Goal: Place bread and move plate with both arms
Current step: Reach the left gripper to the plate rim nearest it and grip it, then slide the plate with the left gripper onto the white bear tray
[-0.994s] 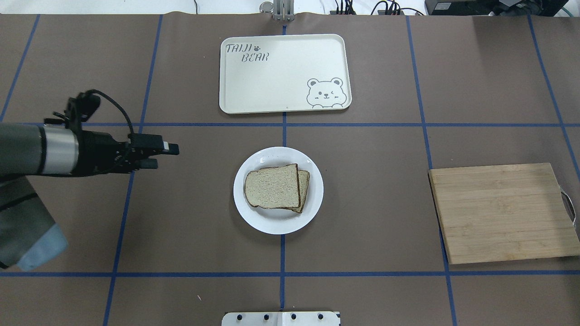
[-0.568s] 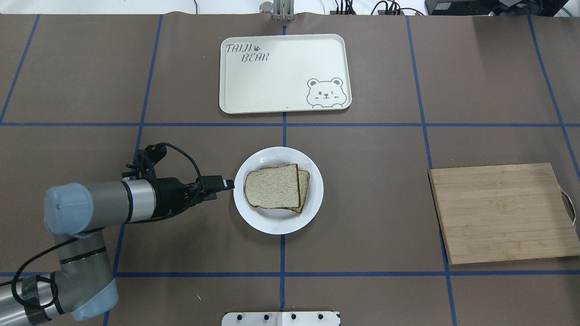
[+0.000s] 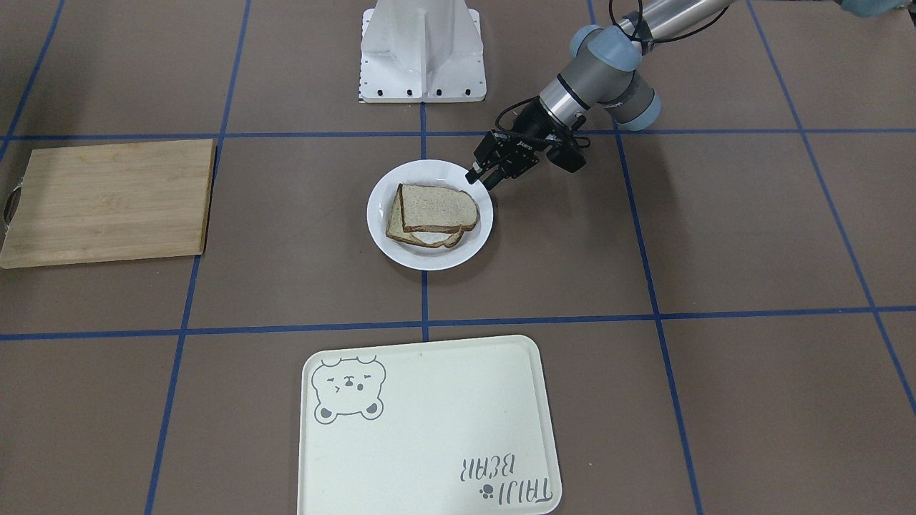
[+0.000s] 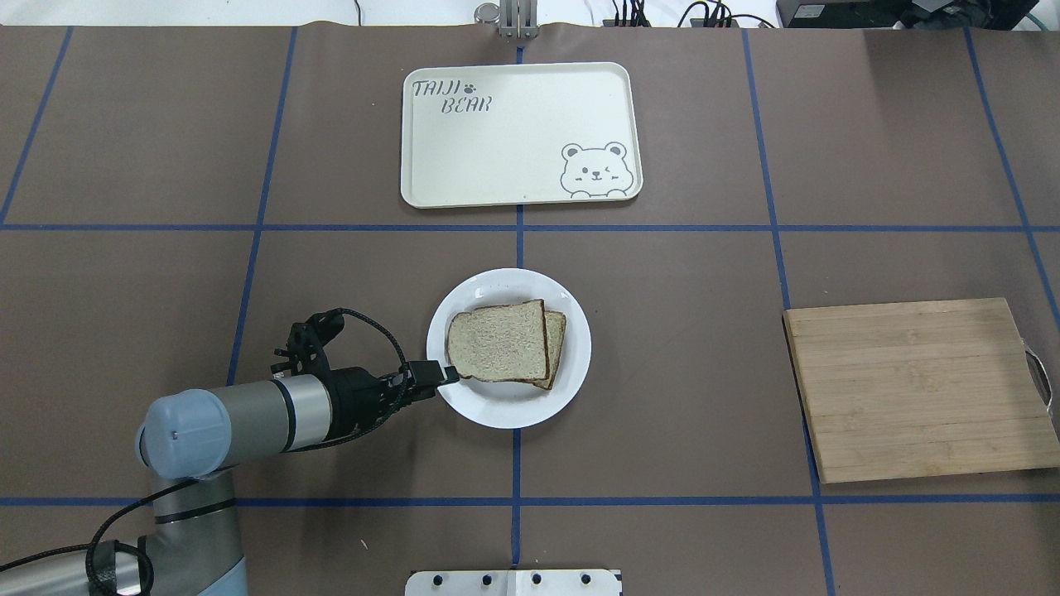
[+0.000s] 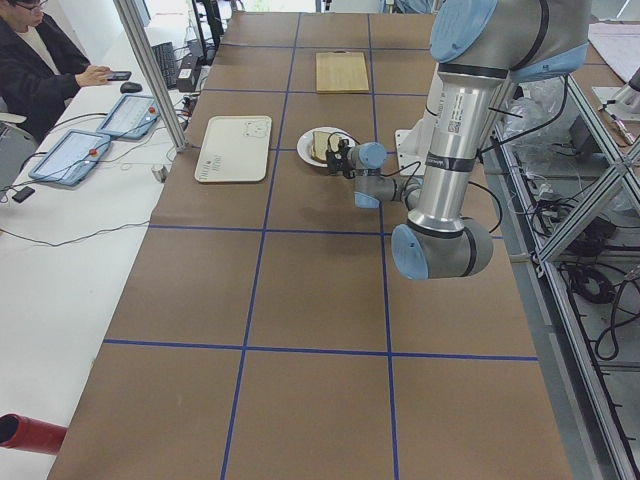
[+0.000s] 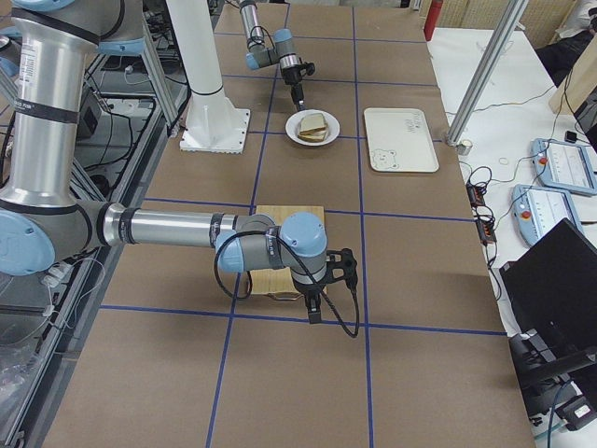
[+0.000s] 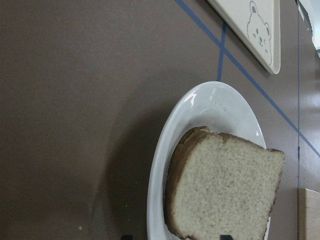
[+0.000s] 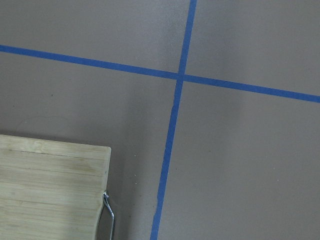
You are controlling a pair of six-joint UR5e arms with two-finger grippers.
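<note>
left gripper (image 4: 445, 375) at plate (image 4: 505, 414) lower-left rim, frame centre, jaws partly open and closing, nothing clamped. bread (image 4: 497, 339) on plate over second slice (image 4: 556, 343). right gripper (image 6: 314, 314) by cutting board (image 4: 919, 389), jaws: can't tell.

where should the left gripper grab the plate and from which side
Likely best: pinch the plate by its shallow raised rim at the bare robot-left edge, coming in low from that side, where the left gripper is. The bread covers the middle, leaving that lip free.
</note>
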